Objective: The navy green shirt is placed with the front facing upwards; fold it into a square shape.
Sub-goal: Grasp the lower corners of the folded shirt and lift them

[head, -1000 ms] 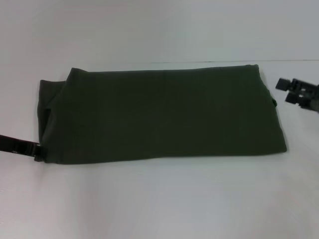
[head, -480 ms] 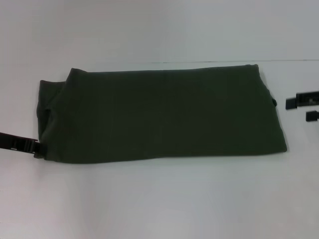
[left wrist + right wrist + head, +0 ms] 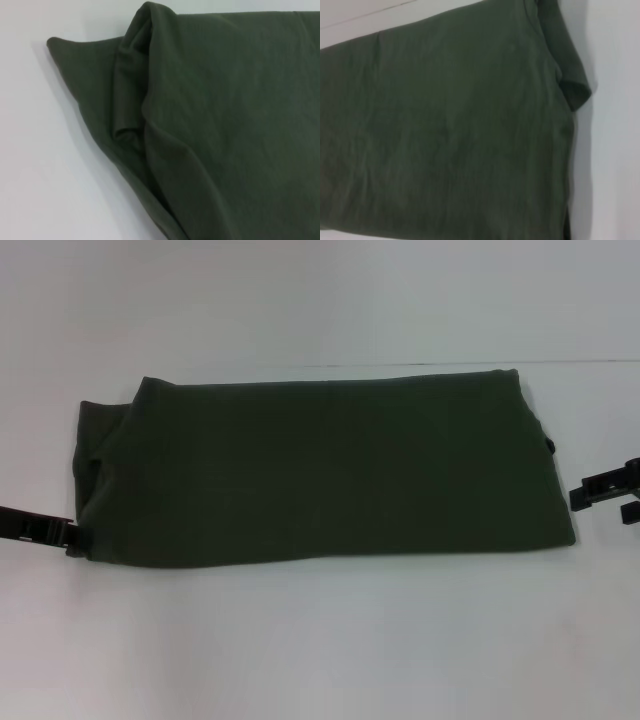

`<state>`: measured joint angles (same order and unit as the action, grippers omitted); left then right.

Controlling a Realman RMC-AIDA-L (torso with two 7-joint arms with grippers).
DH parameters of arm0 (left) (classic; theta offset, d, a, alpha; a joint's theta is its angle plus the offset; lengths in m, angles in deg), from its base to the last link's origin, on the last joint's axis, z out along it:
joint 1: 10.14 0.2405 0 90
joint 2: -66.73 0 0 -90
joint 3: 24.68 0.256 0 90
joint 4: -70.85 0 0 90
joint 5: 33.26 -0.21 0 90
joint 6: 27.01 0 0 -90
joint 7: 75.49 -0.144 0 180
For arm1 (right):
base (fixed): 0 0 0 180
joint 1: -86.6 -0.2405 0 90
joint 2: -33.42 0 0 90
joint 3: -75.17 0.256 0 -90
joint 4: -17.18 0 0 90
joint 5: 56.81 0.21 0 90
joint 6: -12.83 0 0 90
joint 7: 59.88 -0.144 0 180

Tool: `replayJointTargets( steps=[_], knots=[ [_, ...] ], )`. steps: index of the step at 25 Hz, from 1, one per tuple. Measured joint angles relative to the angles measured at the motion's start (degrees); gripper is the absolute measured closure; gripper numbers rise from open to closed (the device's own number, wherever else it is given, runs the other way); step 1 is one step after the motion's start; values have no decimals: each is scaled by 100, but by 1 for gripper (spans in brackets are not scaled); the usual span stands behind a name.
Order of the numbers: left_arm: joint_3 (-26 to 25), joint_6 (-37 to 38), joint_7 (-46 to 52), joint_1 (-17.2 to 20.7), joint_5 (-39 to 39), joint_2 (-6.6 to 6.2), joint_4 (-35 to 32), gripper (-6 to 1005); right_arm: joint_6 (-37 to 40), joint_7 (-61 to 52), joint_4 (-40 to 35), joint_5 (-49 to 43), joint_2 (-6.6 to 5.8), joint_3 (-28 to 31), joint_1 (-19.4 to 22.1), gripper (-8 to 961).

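On the white table (image 3: 320, 640) lies the shirt (image 3: 330, 470), folded into a long dark green band that runs across the middle of the head view. Its top layer is plain and smooth; no lettering or collar shows. At the shirt's left end the layers do not line up: a lower layer sticks out past the upper one, and the left wrist view shows a rumpled fold and a pointed corner there. At the shirt's right end a small tab of cloth juts out past the edge, seen in the right wrist view as a short flap lying on the table.

Left gripper (image 3: 72, 540) sits at the shirt's near left corner, holding the cloth edge. Only a thin dark bar and its tip are visible, but it is closed and gripping the corner. The left wrist view shows none of its fingers.

Right gripper (image 3: 612, 495) is just beside the shirt's right end, clear of the cloth with bare table between them. Two dark fingers show with a gap between them, so it stands open and empty.

Nothing lies on top of the shirt, and the table around it is plain white, with a faint seam line running beyond the shirt's far edge.
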<state>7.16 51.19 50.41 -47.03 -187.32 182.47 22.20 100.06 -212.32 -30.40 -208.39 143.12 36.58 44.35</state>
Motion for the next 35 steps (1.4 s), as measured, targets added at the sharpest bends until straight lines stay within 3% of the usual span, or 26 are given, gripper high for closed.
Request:
replayJointTargets(
  steps=[11, 18, 35],
  knots=[
    [-3, -14, -4, -28, 0, -9, -6, 957, -726, 151, 627, 11, 92, -5, -64, 92],
    [-3, -11, -4, -31, -1, -17, -3, 957, -916, 215, 719, 49, 228, -9, -120, 105],
    [-3, 1, -4, -37, -1, -18, 3, 956, -1179, 306, 909, 29, 288, -44, -143, 138]
  ],
)
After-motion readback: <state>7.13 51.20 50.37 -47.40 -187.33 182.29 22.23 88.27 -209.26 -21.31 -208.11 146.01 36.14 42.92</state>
